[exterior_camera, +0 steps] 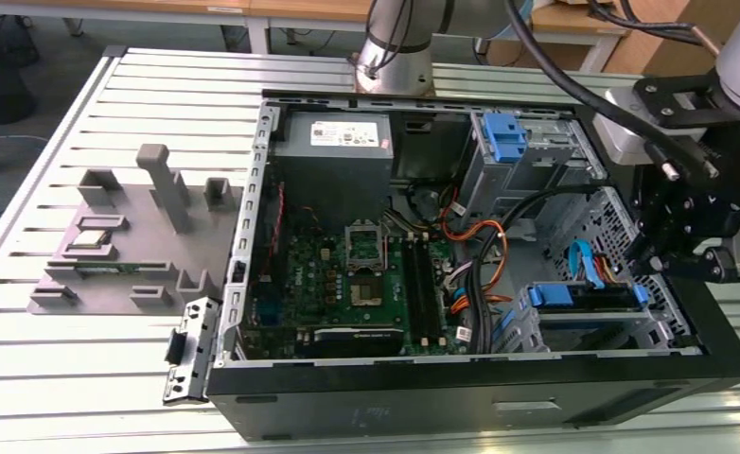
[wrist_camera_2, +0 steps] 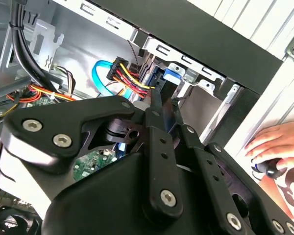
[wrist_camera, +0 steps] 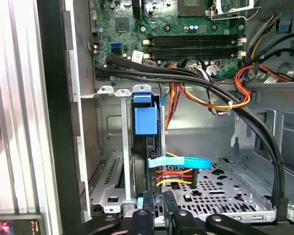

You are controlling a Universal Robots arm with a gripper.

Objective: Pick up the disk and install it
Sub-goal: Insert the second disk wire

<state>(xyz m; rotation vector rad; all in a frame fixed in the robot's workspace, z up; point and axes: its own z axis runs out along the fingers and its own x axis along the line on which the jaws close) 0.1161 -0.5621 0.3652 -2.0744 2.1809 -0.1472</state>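
a: where is the disk (exterior_camera: 581,296) at this moment?

b: it sits inside the drive bay (wrist_camera: 112,176) of the open computer case (exterior_camera: 471,388), at the exterior view's right, on its edge between the metal walls. its blue rail (wrist_camera: 146,120) shows at the outer end in the first wrist view, so it seems already pushed into its slot.

a: and the gripper (wrist_camera: 158,205)?

b: it hangs just above the bay, close to the disk's outer end where the red and yellow power cable (wrist_camera: 174,176) and the flat blue data cable (wrist_camera: 179,162) are plugged. the two fingers (wrist_camera: 170,208) stand close together with only a narrow gap, and nothing is seen between them. whether they touch the disk, one cannot tell.

a: why is the arm so low?

b: probably because the bay is deep in the case. a person's hand (wrist_camera_2: 277,147) rests on the table (exterior_camera: 93,369) outside.
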